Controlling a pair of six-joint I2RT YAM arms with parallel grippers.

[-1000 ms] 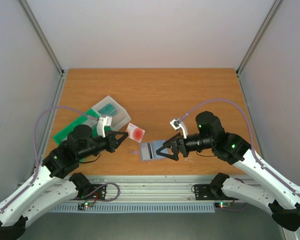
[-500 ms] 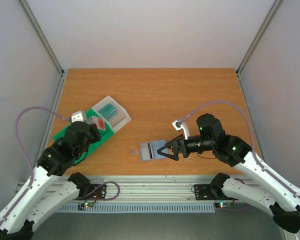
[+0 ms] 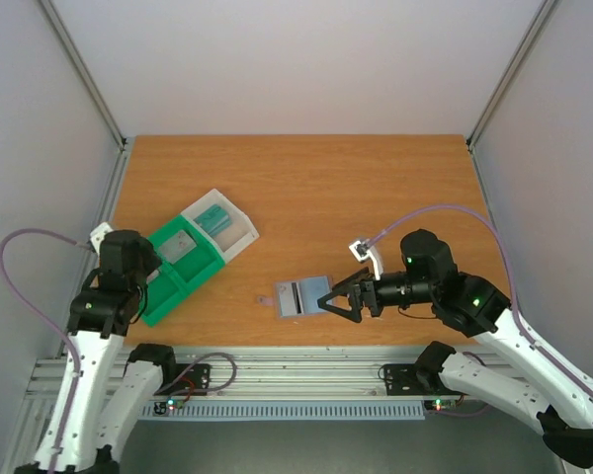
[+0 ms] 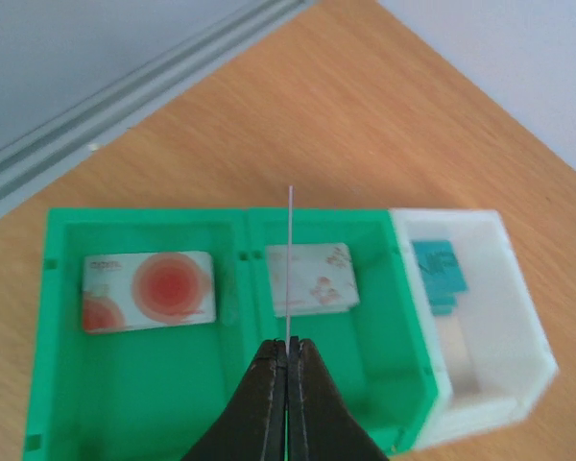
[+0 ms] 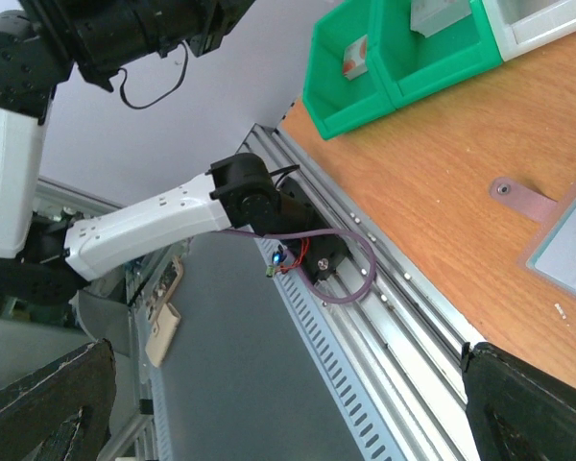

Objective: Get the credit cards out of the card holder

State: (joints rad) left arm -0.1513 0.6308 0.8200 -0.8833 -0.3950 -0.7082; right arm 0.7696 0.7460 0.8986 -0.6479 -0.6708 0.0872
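The card holder (image 3: 298,296) is a pale grey sleeve lying flat on the table near the front edge; one corner of it (image 5: 568,252) shows in the right wrist view. My right gripper (image 3: 334,299) hovers at its right end, open and empty (image 5: 286,353). My left gripper (image 4: 288,344) is shut on a credit card (image 4: 290,259) seen edge-on as a thin pale line, held upright over the green tray (image 4: 226,403). Two white cards with red marks lie in the tray, one in each compartment (image 4: 149,291) (image 4: 312,279). From above, my left gripper (image 3: 146,269) is at the tray's left end.
A clear plastic box (image 3: 220,223) with a teal block (image 4: 438,269) adjoins the green tray (image 3: 200,274). A small brown tab (image 3: 264,298) lies left of the holder. The aluminium rail (image 5: 432,288) runs along the table's near edge. Frame posts stand at the back corners.
My left arm has swung from the table's middle to the far left, carrying the card over the green tray. The right gripper has drawn back slightly to the right and stays open.
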